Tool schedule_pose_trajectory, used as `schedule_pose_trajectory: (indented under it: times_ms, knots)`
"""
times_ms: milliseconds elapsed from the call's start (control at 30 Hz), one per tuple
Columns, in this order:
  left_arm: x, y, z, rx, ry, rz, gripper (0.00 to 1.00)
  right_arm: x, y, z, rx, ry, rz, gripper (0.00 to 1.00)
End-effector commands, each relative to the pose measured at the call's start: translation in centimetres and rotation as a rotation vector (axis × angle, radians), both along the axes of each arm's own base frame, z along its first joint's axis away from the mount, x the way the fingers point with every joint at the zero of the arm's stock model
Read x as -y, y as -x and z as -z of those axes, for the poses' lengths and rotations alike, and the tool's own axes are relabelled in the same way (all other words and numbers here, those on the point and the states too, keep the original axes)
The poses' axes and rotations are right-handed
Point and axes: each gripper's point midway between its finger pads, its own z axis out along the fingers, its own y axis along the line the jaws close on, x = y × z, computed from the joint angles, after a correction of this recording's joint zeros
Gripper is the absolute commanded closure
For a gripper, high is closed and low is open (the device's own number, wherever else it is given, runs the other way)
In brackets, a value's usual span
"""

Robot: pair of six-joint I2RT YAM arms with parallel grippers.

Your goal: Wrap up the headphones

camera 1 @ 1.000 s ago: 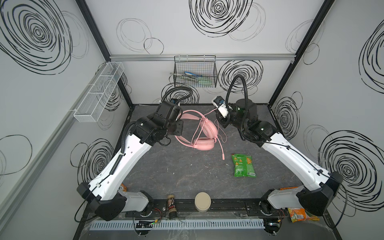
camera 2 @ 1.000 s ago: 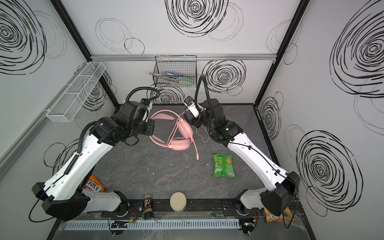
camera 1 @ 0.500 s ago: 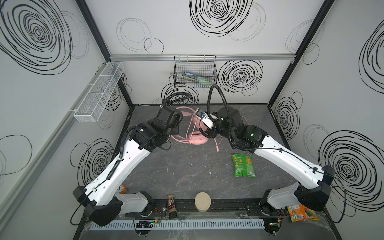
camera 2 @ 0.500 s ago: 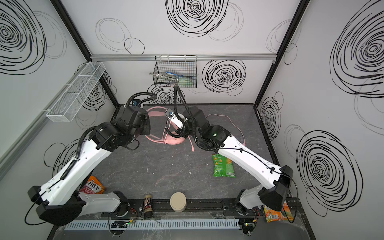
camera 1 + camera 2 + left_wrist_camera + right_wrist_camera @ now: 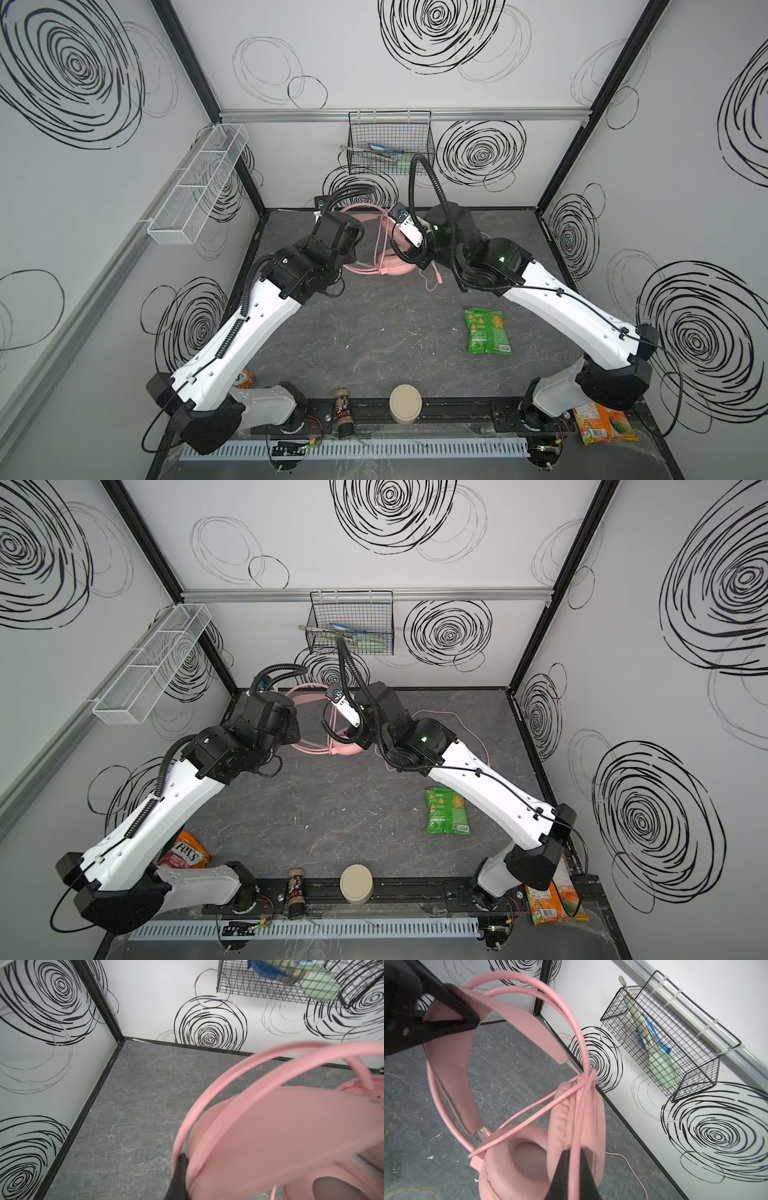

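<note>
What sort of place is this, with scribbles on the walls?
Probably a robot test booth: patterned walls box in a table, two arms are mounted on its front rail, with props like headphones and a snack bag.

Thing: headphones (image 5: 388, 269), pale pink, with two round, soft earcups (image 5: 497, 1178).
Headband: the headband (image 5: 519, 1020) has two thin hoops and one wide, flat strap under them.
Place: at the far end of the desk (image 5: 374, 332).
Pose: the headband arches up over the earcups, which sit close side by side.
Cable: the thin pink cable (image 5: 574, 1157) runs across the earcups in a few lines. The rest trails loose on the desk.
</note>
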Motion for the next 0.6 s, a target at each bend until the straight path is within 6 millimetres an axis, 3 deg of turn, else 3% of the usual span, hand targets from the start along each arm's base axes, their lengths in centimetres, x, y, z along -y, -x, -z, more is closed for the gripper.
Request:
schedule_pose_trajectory:
  times_ms: [0, 567]
  knots:
    - [-1.9, -0.8, -5.7, 0.219, 0.096, -0.138, 1.00, 0.7, 0.4, 0.6, 0.050, 0.135, 0.059, 0.94]
    - [-5.6, -0.4, -8.1, 0.296, 0.025, -0.230, 1.00, 4.8, -2.2, -1.2, 0.098, 0.114, 0.243, 0.94]
